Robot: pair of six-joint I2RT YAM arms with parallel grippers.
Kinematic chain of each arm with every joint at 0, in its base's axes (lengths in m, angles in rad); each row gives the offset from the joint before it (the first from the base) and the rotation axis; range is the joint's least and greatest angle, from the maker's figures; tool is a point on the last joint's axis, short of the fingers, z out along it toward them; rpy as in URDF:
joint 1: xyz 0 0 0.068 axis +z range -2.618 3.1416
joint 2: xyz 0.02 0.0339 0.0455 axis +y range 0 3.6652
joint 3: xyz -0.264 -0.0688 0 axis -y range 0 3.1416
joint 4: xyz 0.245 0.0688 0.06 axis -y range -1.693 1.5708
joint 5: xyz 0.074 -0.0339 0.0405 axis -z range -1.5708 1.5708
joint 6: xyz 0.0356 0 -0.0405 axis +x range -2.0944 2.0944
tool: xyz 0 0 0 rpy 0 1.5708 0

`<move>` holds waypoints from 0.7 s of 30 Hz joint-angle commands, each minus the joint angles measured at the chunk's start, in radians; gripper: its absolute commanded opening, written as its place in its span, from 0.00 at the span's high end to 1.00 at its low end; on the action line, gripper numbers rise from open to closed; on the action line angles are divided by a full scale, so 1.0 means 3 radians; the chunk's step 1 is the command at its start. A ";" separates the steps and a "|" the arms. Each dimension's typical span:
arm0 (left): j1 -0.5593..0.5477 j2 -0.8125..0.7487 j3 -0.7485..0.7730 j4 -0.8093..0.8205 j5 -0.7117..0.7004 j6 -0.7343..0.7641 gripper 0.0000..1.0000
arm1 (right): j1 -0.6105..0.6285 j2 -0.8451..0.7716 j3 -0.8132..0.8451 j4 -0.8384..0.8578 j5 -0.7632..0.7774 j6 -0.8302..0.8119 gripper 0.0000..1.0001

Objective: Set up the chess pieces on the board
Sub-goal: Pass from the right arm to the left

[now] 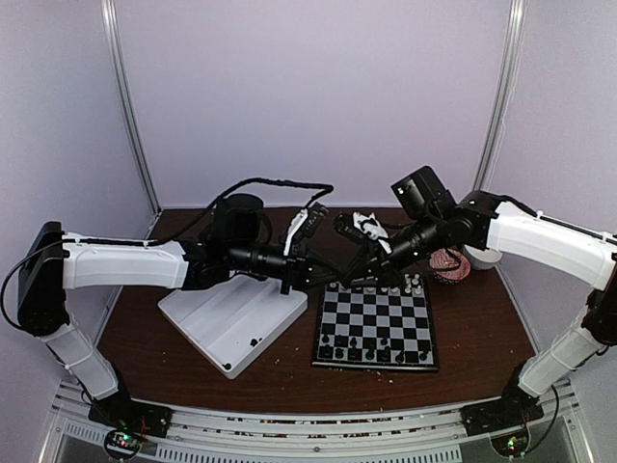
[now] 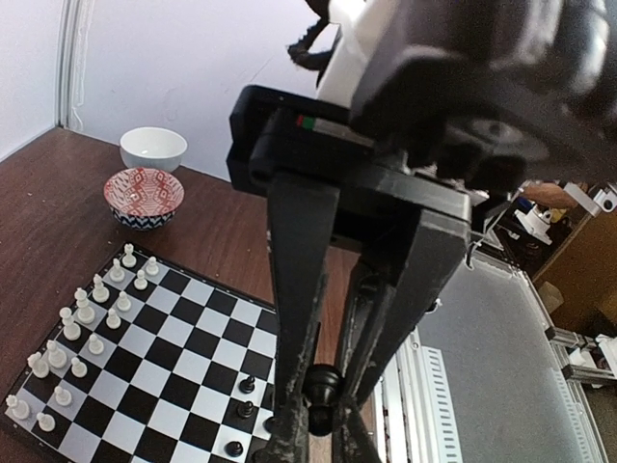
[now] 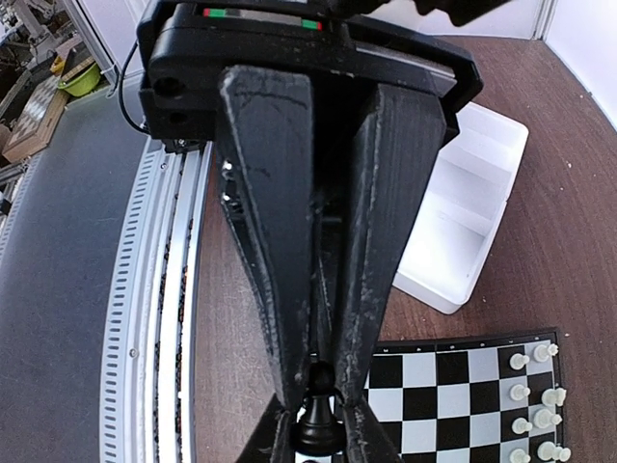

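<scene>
**A:** Closest to the left wrist lens, what sits between the fingers?

**B:** A black piece (image 2: 321, 384) with a round head. The left gripper (image 2: 323, 410) has its fingers closed on it at the very tips and holds it in the air.

**A:** And on the right?

**B:** Much the same. The right gripper (image 3: 318, 429) has its fingers clamped on a black pawn (image 3: 318, 410). I cannot tell whether it is the same piece. From above, both sets of fingertips meet close together over the far left corner of the board (image 1: 376, 320).

**A:** What is on the board?

**B:** Black chess pieces (image 1: 364, 355) stand along its near edge, and white pieces (image 1: 413, 285) crowd the far edge. The middle squares are bare.

**A:** What is around it?

**B:** A white two-compartment tray (image 1: 207, 313) lies just beside the board's left side, turned at an angle. Past the white pieces stand a patterned bowl (image 2: 145, 193) and a white bowl (image 2: 154, 147), close together. All of it rests on the dark wooden table (image 1: 482, 333).
</scene>
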 commanded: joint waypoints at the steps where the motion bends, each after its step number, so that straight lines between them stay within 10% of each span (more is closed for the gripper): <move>1: -0.0014 0.0078 0.0238 -0.0110 0.0103 0.0131 0.96 | -0.0019 -0.0099 0.0003 -0.0008 0.0050 -0.0140 0.74; 7: -0.0014 0.0196 0.0623 -0.0801 -0.0058 0.0506 0.97 | -0.0348 -0.0365 -0.0174 -0.0540 0.0049 -0.0522 0.49; 21: -0.0441 0.1198 0.2394 -0.2981 -0.0971 0.1755 0.97 | -0.2116 -0.0993 -0.1095 -0.0370 0.0223 -0.0183 0.45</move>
